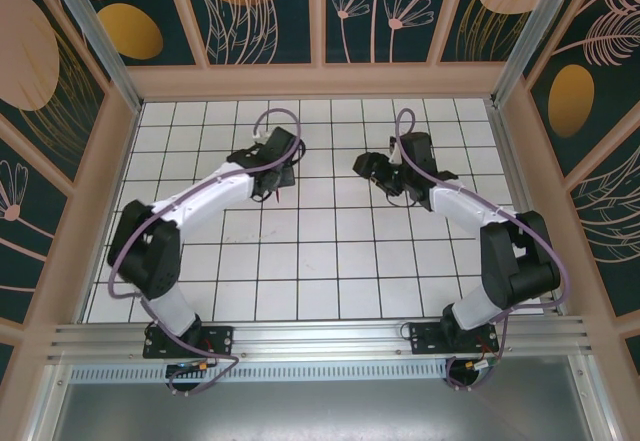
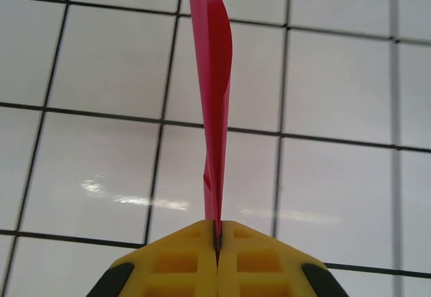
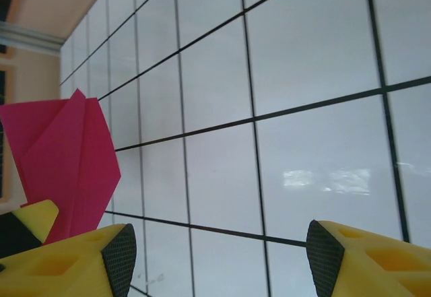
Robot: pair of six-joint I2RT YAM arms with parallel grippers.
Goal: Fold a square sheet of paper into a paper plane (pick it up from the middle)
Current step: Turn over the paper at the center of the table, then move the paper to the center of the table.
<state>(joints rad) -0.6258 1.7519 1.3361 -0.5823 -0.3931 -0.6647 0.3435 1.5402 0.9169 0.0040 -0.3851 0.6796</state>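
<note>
The square sheet of paper is folded into a slim magenta-pink paper plane. In the left wrist view it stands edge-on, rising straight up from my left gripper, whose yellow jaws are shut on its lower edge above the white grid tiles. The right wrist view has the same plane at the far left, showing its folded flaps, with a yellow fingertip of the left gripper under it. My right gripper is open beside the plane, apart from it, with nothing between its pads. From above, the left gripper and right gripper face each other mid-table.
The white tiled table is ringed by a tan wooden frame with patterned walls. A metal rail runs along the near edge by the arm bases.
</note>
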